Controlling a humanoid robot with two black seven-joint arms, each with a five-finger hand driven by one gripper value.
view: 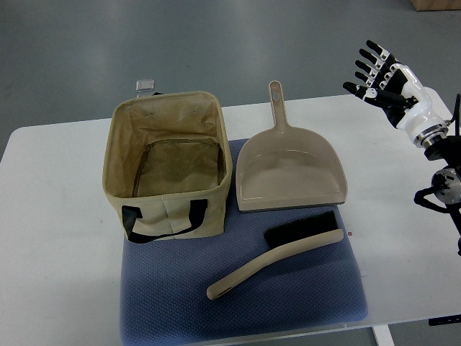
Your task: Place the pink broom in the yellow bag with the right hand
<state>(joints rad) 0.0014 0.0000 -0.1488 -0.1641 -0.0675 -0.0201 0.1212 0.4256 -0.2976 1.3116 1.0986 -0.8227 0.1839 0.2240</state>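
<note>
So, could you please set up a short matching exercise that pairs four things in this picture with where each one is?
Things:
1. bag
2. dustpan
3. broom
4. right hand

Places:
A. raised above the table's far right corner, fingers spread
B. lying on the blue mat, nearest the camera
C. standing open on the mat's left side
D. flat between the bag and the right arm, handle pointing away

Pairs: 1-C, 2-D, 3-B, 4-A

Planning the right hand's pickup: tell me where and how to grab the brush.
Probably grip the broom mid-handle, coming from above. The handle lies flat on the blue mat, clear of the dustpan, and the right hand is raised with fingers open.
</note>
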